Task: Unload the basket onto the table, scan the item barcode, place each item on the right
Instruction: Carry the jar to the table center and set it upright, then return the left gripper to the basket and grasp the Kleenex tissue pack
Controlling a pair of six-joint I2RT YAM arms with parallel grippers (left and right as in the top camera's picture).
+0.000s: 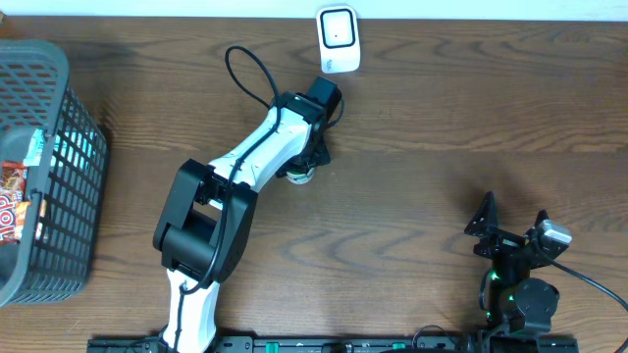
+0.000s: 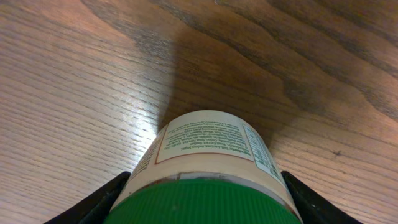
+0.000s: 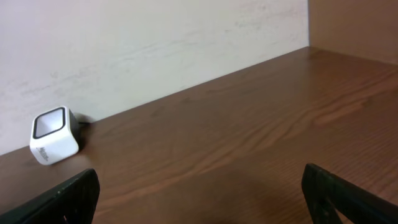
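The item is a round bottle [image 2: 208,146] with a green ribbed cap and a cream label of small green print. My left gripper [image 2: 205,182] is shut on it, one black finger on each side just below the cap. From overhead the left gripper [image 1: 306,157] sits mid-table, with only a little of the bottle [image 1: 299,176] showing under it. No barcode shows on the label side I see. The white scanner [image 1: 339,37] stands at the table's far edge, just beyond the left gripper. My right gripper [image 1: 512,218] rests open and empty near the front right.
A grey plastic basket [image 1: 59,147] stands at the left edge with a red snack packet [image 1: 12,201] inside. The scanner [image 3: 55,135] sits against the pale back wall in the right wrist view. The left arm's black cable [image 1: 245,69] loops near the scanner.
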